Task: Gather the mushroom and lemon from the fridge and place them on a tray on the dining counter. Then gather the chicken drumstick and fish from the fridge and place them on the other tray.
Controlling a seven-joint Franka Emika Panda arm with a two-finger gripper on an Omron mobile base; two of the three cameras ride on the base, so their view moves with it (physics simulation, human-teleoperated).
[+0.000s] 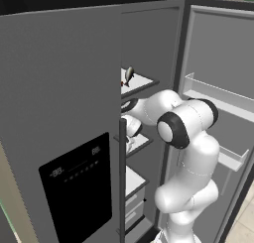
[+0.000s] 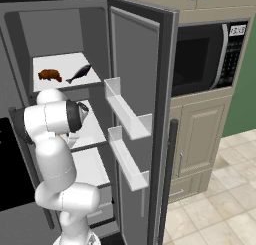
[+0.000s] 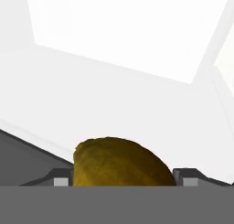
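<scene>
Gripper point(image 3: 122, 182) fingers are pressing either side of the lemon point(image 3: 121, 161) on a white fridge shelf point(image 3: 114, 95), apparently clamping it. Fetching the lemon seems underway; next comes lifting it out toward a tray. Fish point(image 2: 79, 73) and chicken drumstick point(image 2: 49, 75) are lying on the upper shelf. Digits show on the fridge panel and microwave clock.

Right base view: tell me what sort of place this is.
A home kitchen, rendered. An open fridge with shelves holding a fish and a drumstick, a built-in microwave, and wooden cabinets.
</scene>
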